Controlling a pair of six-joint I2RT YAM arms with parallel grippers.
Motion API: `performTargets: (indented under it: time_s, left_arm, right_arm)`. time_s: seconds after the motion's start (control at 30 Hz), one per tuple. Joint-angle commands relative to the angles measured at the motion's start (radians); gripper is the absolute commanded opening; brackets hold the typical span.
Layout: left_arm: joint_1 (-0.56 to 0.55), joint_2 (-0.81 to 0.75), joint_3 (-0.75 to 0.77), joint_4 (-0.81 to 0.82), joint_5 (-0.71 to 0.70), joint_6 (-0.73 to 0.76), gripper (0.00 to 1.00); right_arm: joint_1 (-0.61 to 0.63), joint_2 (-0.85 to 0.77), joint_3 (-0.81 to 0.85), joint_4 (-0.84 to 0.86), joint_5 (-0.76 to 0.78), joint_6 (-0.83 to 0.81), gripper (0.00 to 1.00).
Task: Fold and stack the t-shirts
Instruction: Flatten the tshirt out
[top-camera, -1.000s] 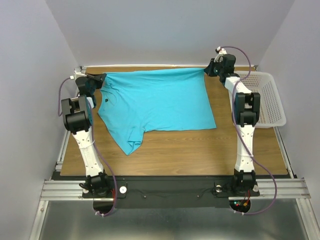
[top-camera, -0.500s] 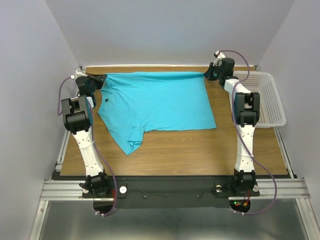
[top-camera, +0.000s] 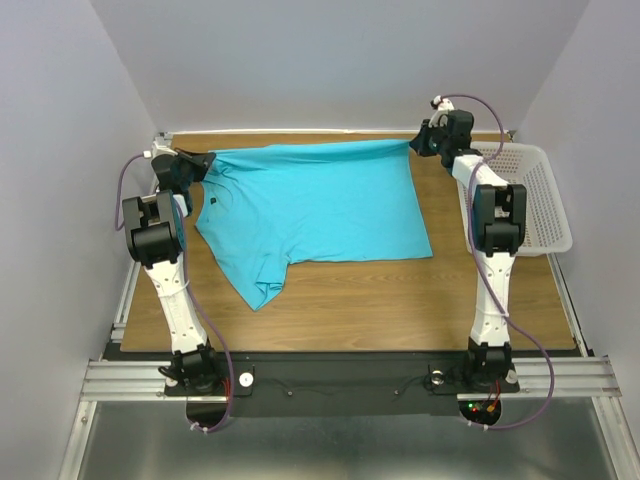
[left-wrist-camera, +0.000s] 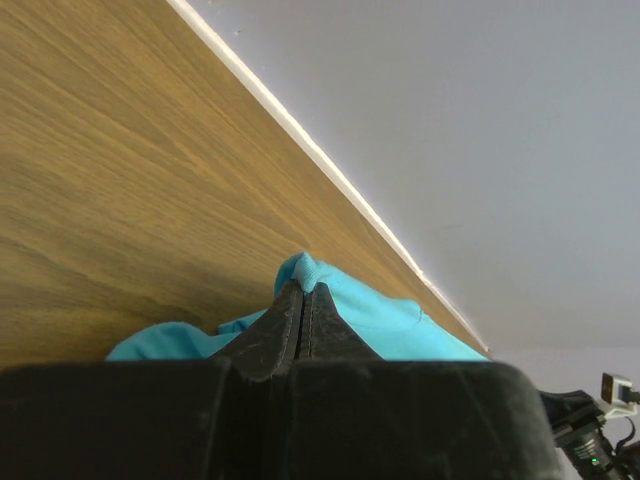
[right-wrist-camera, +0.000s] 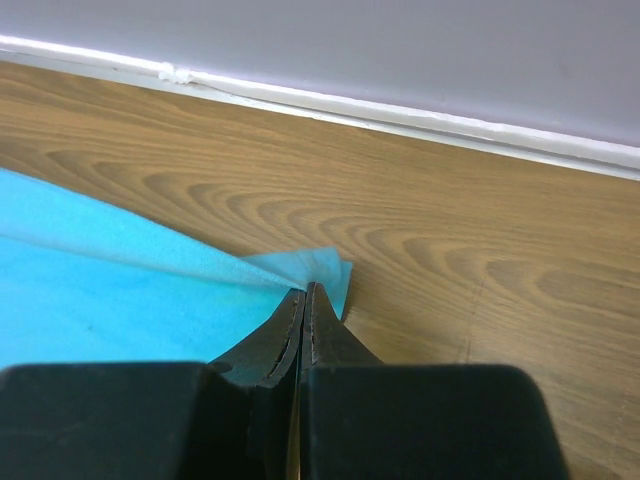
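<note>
The left gripper (top-camera: 197, 163) pinches the far-left corner of the plain turquoise cloth t-shirt (top-camera: 310, 205), and the right gripper (top-camera: 414, 144) is clamped on its far-right corner. The shirt lies spread across the brown wooden table (top-camera: 400, 300).

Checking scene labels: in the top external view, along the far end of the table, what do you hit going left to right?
left fingers, shut on a shirt corner → t-shirt → right fingers, shut on the other far corner → white mesh basket
</note>
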Motion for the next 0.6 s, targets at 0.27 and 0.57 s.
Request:
performTargets:
  time_s: [0.27,0.57]
  left_arm:
    - [0.017,-0.080,0.002,-0.003,0.019,0.055,0.00]
    - [0.020,-0.097,-0.011,-0.011,0.025,0.073,0.00]
  right_arm:
    - [0.001,-0.108,-0.078,0.053,-0.036,-0.031,0.00]
    - [0.000,-0.148,-0.141,0.053,-0.064,-0.074,0.01]
